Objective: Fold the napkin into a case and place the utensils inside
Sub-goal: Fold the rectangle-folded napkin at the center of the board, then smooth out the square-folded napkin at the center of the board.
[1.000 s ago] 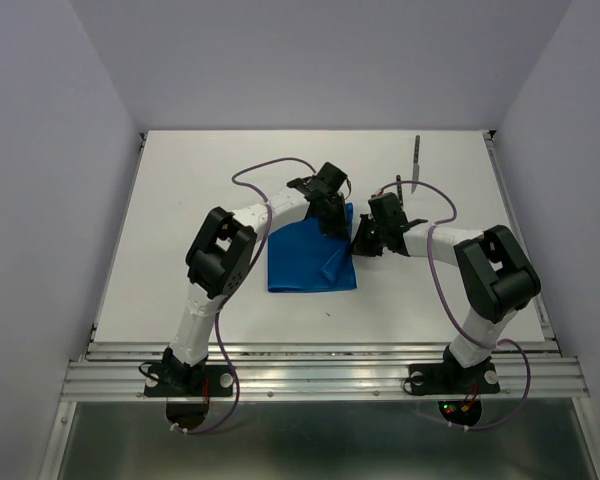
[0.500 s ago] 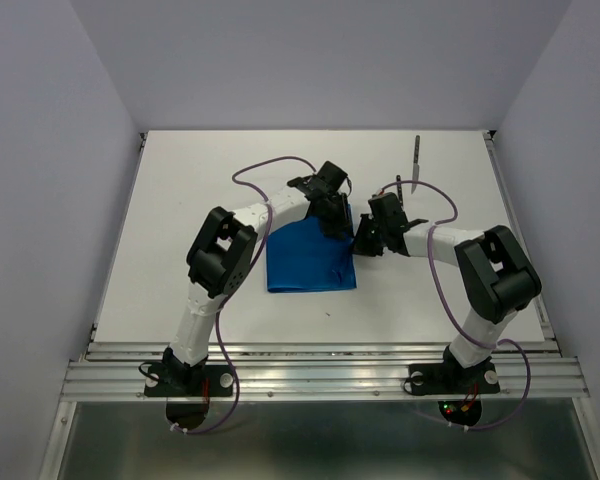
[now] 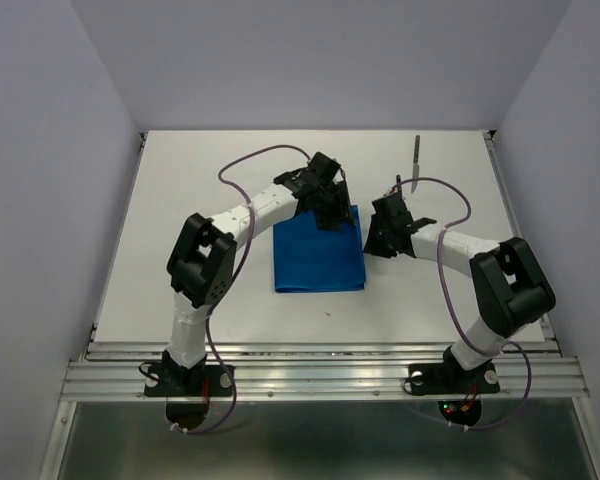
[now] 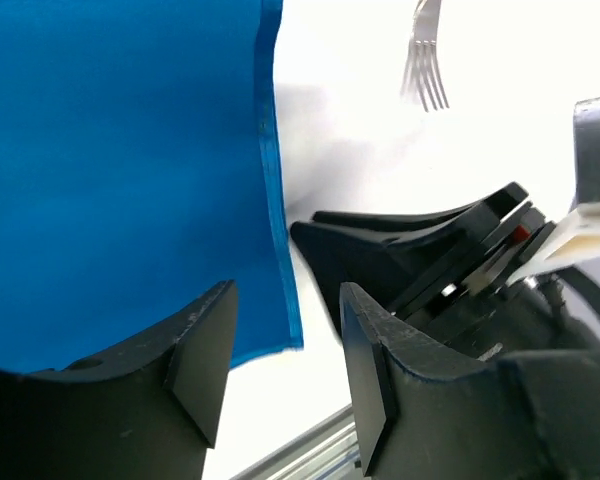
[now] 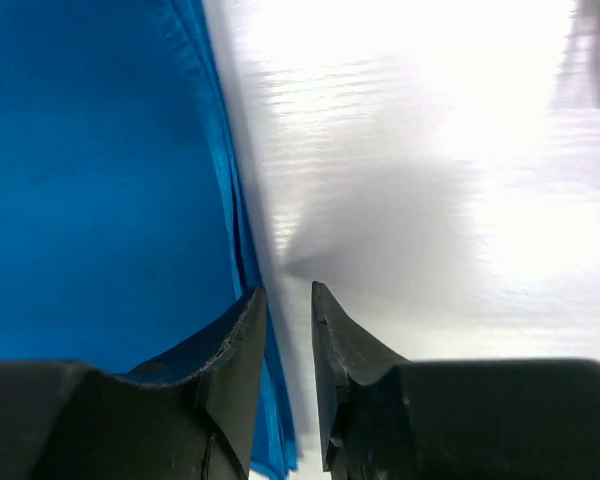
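Top external view: bright royal-blue cloth napkin (image 3: 320,265), folded to a flat rectangle, lies on white table (image 3: 180,250) betw. both arms, w/ slim silver metal knife (image 3: 416,152) well apart toward the far edge. L gripper (image 4: 285,292) hangs over the napkin's right edge, fingers wide, holding nothing; small silver fork (image 4: 427,75) shows beyond. R gripper (image 5: 288,300) sits just beside that edge, fingers narrowly parted, empty.

The fork (image 4: 427,72) is cut off at the left wrist view's top edge, only tines showing.
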Action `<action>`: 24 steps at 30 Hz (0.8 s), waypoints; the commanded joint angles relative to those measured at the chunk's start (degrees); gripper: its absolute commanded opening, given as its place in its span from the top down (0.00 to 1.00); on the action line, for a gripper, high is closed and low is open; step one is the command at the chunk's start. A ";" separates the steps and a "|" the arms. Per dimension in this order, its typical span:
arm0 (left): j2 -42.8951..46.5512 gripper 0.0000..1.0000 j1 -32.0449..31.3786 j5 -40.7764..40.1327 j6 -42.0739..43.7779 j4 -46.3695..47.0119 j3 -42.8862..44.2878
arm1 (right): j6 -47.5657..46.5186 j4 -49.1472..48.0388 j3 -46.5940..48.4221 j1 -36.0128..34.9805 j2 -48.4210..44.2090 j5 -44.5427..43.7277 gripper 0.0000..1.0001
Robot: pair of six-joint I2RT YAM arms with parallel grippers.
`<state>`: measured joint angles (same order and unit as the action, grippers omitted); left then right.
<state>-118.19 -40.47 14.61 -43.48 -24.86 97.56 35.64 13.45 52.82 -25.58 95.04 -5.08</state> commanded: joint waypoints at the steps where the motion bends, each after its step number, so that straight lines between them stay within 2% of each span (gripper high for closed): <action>1: 8.14 0.44 1.70 -1.95 1.65 0.87 -5.00 | -1.36 4.21 0.01 -0.43 -6.53 -7.13 0.69; 8: 13.33 0.46 5.13 -1.96 2.26 4.56 -15.37 | -2.06 6.06 0.27 -0.43 -10.41 -4.59 0.62; 13: 14.13 0.46 6.45 -2.22 2.61 5.26 -18.46 | -2.94 4.48 1.06 -0.43 -7.78 -2.22 0.48; 24: 15.45 0.48 7.07 -2.75 3.14 5.09 -20.56 | -5.05 0.70 6.95 1.68 2.95 9.30 0.49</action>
<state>-106.85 -33.63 12.47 -41.47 -20.38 78.08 31.46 17.02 57.80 -24.34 96.57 -0.95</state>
